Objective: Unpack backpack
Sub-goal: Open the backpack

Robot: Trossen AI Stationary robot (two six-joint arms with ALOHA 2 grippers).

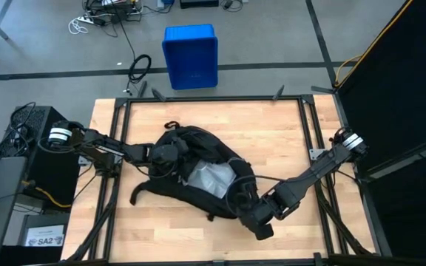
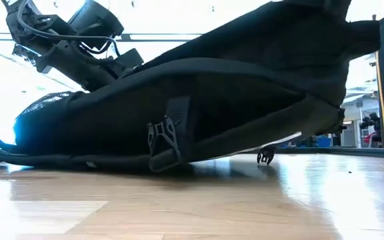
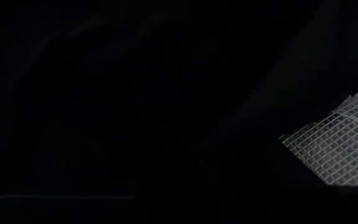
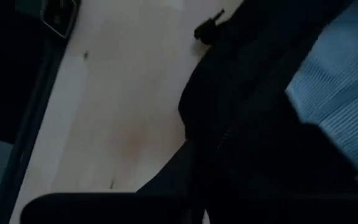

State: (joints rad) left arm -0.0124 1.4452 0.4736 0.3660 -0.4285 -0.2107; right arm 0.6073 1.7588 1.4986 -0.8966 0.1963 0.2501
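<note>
The black backpack (image 1: 191, 170) lies in the middle of the table, its opening up, with a pale grey thing (image 1: 211, 179) showing inside. My left gripper (image 1: 170, 153) reaches into the backpack's left part. Its wrist view shows only dark fabric and a patch of white mesh (image 3: 340, 149). My right gripper (image 1: 256, 216) is at the backpack's near right rim and shut on it. In the low view the backpack's (image 2: 232, 93) right part is raised off the table, while its left part rests on the wood. My right gripper holds the backpack by its near right rim (image 1: 244, 205), coming from the table's right side. The gripper itself hides the place of contact. That side of the backpack (image 2: 292, 137) is lifted clear of the table, and the left end stays down.
A loose shoulder strap (image 1: 143, 193) trails on the table toward the near left. A strap with a buckle (image 2: 165, 140) hangs on the backpack's near side. A blue crate (image 1: 191, 55) stands on the floor beyond the far edge. Bare wood (image 1: 287, 140) lies right of the backpack.
</note>
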